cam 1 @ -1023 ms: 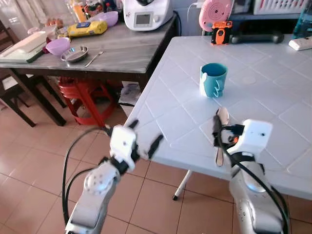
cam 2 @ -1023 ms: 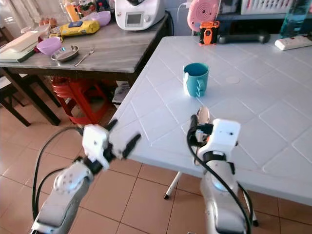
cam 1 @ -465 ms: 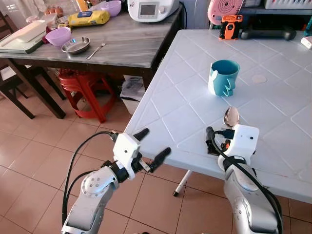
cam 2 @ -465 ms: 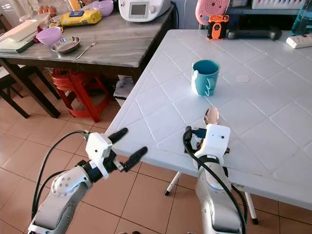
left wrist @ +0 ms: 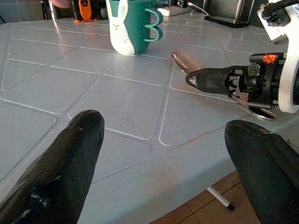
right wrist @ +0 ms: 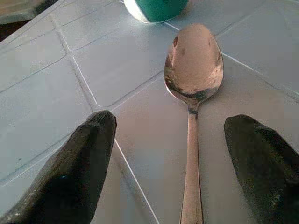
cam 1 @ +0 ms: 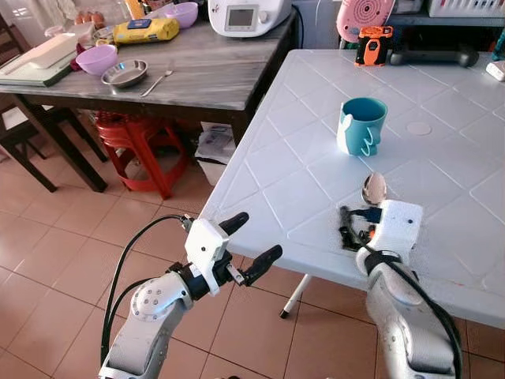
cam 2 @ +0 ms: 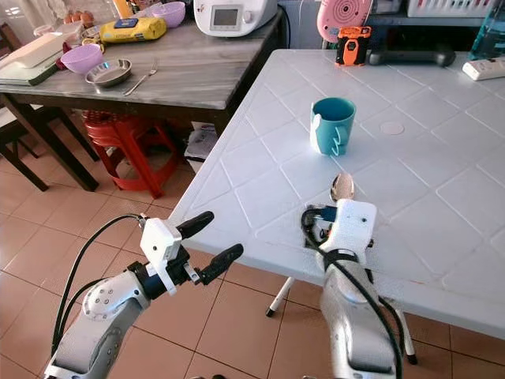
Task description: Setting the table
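Spoon (right wrist: 193,74) lies flat on the white table (cam 1: 442,150), at 6 o'clock from the mug (cam 1: 361,125).
Right end effector (right wrist: 187,154) is spread wide, empty, 1 finger on each side of the handle. Left end effector (cam 1: 251,245) hangs wide open, empty, off the table's edge, at 9 o'clock of the right.

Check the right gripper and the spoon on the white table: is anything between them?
Nothing visible does. The spoon lies flat on the white table, its handle running between the right gripper's open fingers; the teal mug stands beyond the bowl.
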{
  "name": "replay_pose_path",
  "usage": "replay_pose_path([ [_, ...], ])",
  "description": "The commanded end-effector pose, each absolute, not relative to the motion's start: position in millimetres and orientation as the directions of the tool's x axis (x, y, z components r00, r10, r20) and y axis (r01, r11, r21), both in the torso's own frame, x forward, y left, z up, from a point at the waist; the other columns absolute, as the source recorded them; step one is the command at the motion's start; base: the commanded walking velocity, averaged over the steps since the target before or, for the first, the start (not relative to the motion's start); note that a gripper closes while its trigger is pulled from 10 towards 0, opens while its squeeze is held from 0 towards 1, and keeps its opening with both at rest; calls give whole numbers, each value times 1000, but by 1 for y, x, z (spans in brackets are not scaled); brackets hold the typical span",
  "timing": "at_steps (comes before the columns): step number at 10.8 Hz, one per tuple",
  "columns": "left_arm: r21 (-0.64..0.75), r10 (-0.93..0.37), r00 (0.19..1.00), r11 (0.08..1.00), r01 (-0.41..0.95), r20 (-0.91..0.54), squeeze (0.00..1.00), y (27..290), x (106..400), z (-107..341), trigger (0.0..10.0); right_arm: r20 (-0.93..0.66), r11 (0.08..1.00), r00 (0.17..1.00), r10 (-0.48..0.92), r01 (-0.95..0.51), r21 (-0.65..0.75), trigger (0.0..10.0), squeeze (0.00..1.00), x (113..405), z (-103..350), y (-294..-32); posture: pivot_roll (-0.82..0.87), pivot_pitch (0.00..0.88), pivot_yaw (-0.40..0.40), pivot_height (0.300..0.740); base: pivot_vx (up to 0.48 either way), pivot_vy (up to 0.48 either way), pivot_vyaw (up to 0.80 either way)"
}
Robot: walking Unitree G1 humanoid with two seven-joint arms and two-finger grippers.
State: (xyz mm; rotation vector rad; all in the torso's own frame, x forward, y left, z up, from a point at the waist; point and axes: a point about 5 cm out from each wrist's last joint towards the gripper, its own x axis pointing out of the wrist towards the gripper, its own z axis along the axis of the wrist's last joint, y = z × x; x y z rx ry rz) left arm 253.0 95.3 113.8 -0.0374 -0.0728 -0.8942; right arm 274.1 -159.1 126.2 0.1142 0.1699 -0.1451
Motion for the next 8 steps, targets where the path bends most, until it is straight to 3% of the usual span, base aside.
replay_pose_path([
  [1,4,-779,623,625,781,71,0,99,251,114,10000,-252,980,957,-142,172,99,0,0,272,113,-160,-105,140,147,740,0,0,0],
  [4,-1,-783,618,620,785,73,0,99,251,115,10000,-366,981,914,-176,192,6,0,0,272,99,-168,-107,141,141,740,0,0,0],
  [8,-6,-779,623,624,781,67,0,102,250,111,10000,-403,972,885,-233,228,-62,0,0,268,91,-177,-105,137,142,740,0,0,0],
])
